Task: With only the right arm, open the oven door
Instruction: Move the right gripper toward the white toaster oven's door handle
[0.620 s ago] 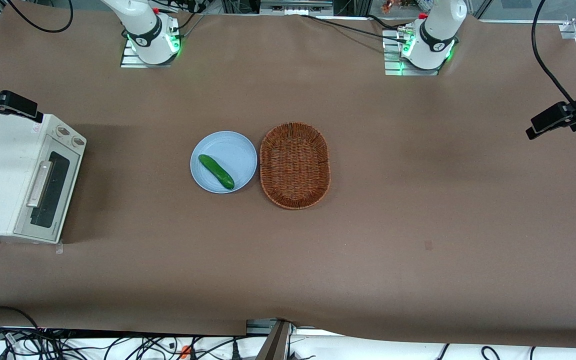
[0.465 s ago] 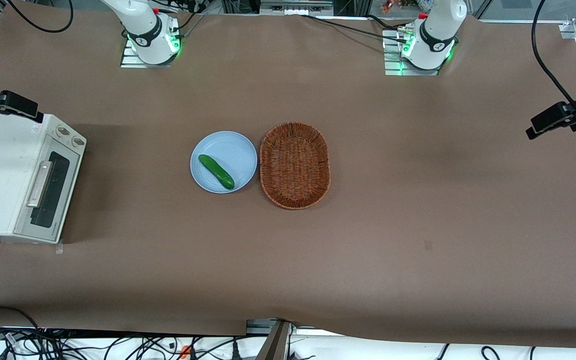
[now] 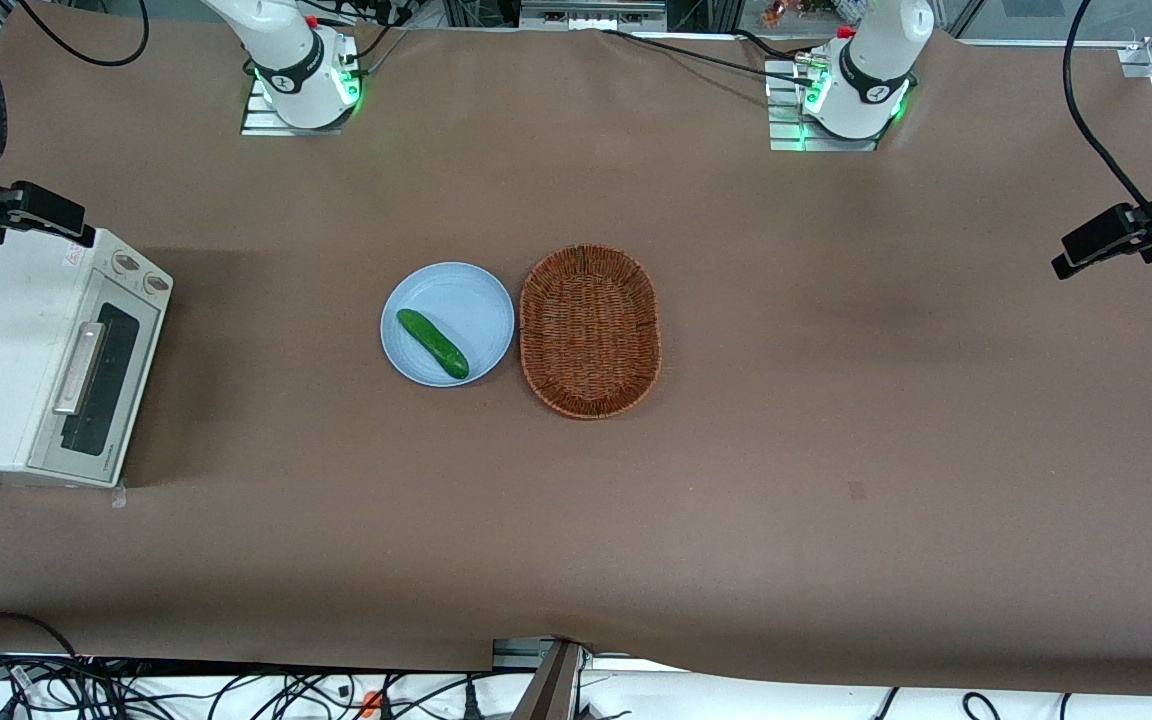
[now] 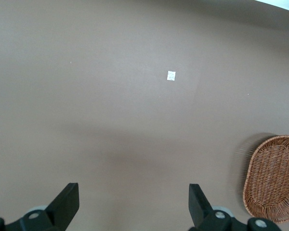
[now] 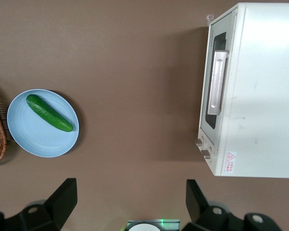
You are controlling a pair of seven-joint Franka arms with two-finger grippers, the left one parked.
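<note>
The cream-white toaster oven [image 3: 6, 350] stands at the working arm's end of the table. Its oven door [image 3: 101, 385] is shut, with a dark glass window and a silver bar handle [image 3: 78, 368]. In the right wrist view the door [image 5: 211, 121] and handle [image 5: 216, 83] show closed, with two knobs [image 5: 202, 148] beside them. My right gripper [image 5: 130, 192] is open and empty, its fingers [image 5: 62, 195] wide apart, high above the table and apart from the oven. In the front view its black end [image 3: 26, 208] hangs over the oven's top corner near the knobs.
A light blue plate [image 3: 481, 300] holding a green cucumber [image 3: 432, 343] sits mid-table beside an oval wicker basket [image 3: 589, 330]. The plate [image 5: 24, 139] and cucumber [image 5: 49, 113] also show in the right wrist view. The arm bases [image 3: 298, 75] stand at the table's back edge.
My right gripper has shifted slightly above the oven. A grey joint cap now shows at the frame edge. The oven door has not moved.
</note>
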